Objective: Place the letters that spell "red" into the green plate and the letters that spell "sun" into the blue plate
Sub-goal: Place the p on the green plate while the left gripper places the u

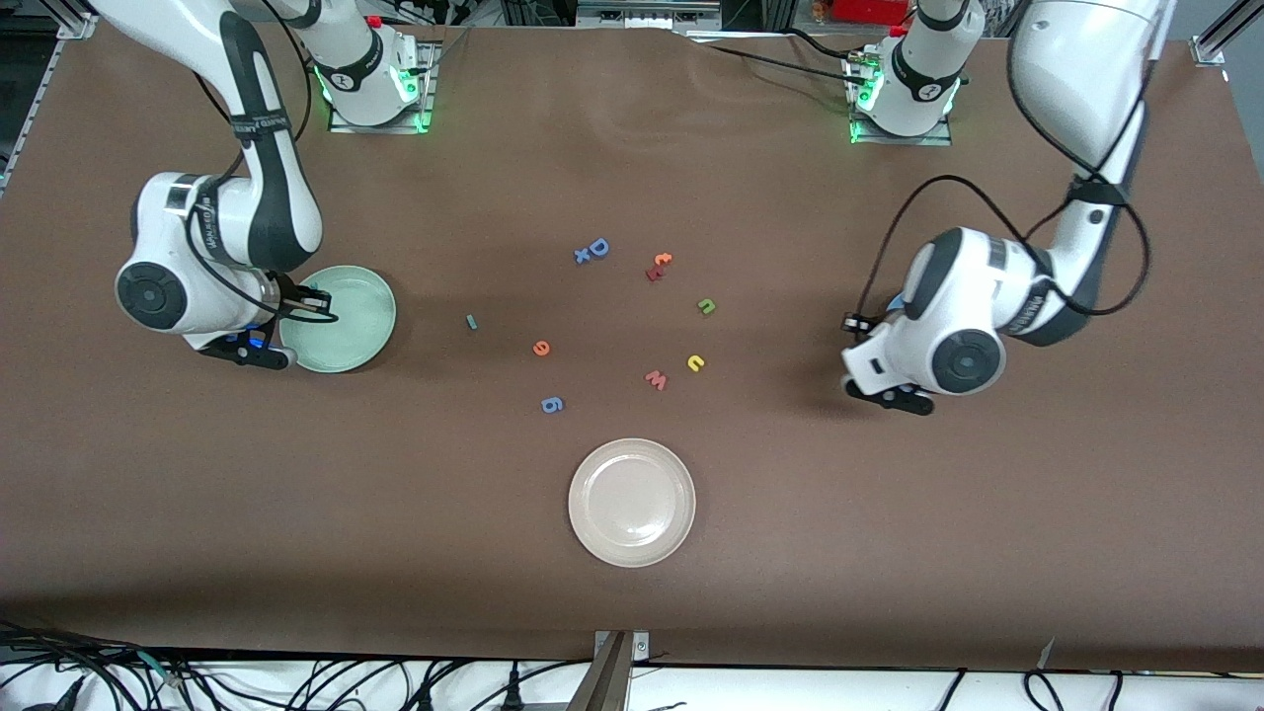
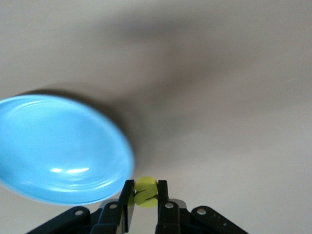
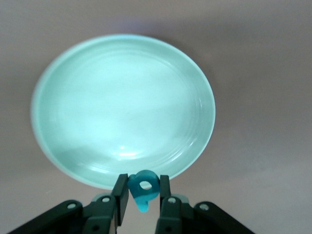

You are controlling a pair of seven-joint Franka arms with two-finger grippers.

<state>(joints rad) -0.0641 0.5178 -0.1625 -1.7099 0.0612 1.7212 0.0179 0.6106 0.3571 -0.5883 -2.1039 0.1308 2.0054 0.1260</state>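
My right gripper (image 3: 143, 181) is shut on the teal "d" (image 3: 144, 187) and hangs over the rim of the pale green plate (image 3: 122, 107), which sits at the right arm's end of the table (image 1: 360, 326). At the left arm's end, my left gripper (image 2: 145, 187) is shut on the yellow "s" (image 2: 145, 191), just beside the rim of the blue plate (image 2: 58, 146). On the table's middle lie the teal "r" (image 1: 472, 321), orange "e" (image 1: 541, 348), green "n" (image 1: 706, 306) and yellow "u" (image 1: 695, 363).
Other letters lie among them: a blue "D" (image 1: 592, 250), an orange "t" (image 1: 661, 260), a red "w" (image 1: 656, 379) and a blue "g" (image 1: 552, 404). A cream-white plate (image 1: 632, 502) sits nearer to the front camera than the letters.
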